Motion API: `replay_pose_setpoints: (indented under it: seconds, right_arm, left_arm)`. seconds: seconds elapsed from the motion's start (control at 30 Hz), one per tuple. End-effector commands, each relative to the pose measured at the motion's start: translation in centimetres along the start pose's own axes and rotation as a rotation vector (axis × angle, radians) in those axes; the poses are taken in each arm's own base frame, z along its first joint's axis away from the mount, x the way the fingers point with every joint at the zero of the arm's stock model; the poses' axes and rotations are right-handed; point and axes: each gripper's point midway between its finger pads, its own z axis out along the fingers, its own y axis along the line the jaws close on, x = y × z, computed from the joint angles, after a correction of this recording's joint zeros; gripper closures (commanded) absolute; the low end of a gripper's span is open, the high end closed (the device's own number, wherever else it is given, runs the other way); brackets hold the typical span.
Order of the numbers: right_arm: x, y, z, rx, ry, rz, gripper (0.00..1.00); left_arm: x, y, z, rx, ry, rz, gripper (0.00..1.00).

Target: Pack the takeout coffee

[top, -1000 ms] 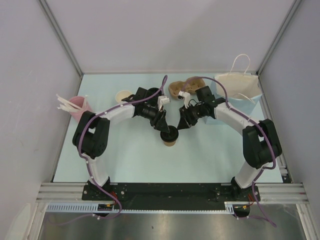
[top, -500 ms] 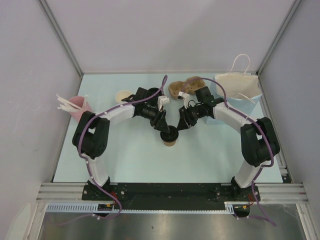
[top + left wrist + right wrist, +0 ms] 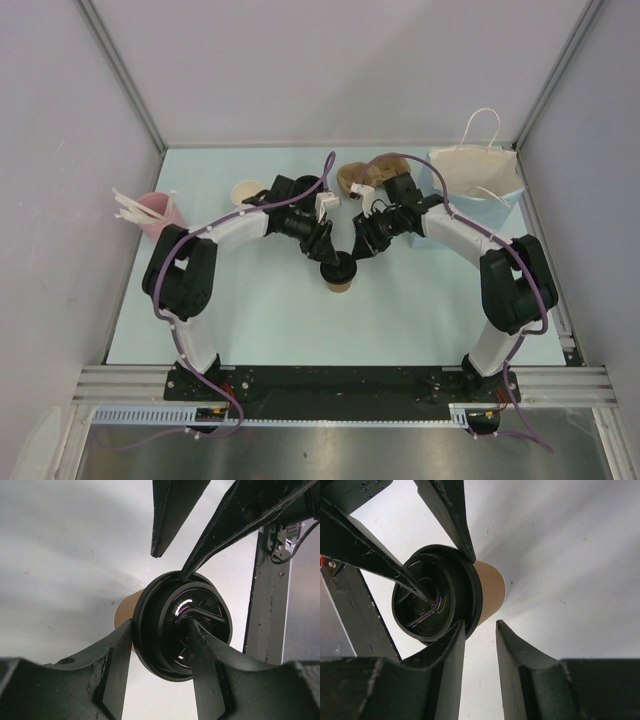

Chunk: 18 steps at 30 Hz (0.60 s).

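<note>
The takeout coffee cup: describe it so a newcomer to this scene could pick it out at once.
Start at the pale blue table; near its middle, where both sets of jaws meet, stands a small tan paper cup. Unlike the open tan cup farther back and the pink cup of white sticks at left, it alone wears a black lid.

no words or numbers can be read anywhere, and the only thing close to writing is some small raised marks on top of the black lid (image 3: 172,620) of the takeout coffee (image 3: 125,617), too shiny and blurry to make out.
</note>
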Motion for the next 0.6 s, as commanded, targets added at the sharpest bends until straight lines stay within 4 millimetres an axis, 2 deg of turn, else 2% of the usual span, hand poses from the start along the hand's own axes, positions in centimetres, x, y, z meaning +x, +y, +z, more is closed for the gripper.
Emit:
replay_pose_setpoints:
  seconds: [0.0, 0.43, 0.57]
  right_arm:
    - [2.1, -2.8, 1.6, 0.141, 0.094, -0.012, 0.66]
    - [3.7, -4.5, 1.9, 0.272, 0.181, -0.068, 0.69]
    - [2.1, -3.9, 1.5, 0.277, 0.132, -0.107, 0.69]
  left_arm:
    - [6.7, 4.2, -0.1, -0.204, 0.201, -0.023, 0.50]
    - [7.3, 4.5, -0.6, -0.239, 0.215, -0.008, 0.51]
    - [7.7, 4.4, -0.6, -0.237, 0.218, -0.008, 0.51]
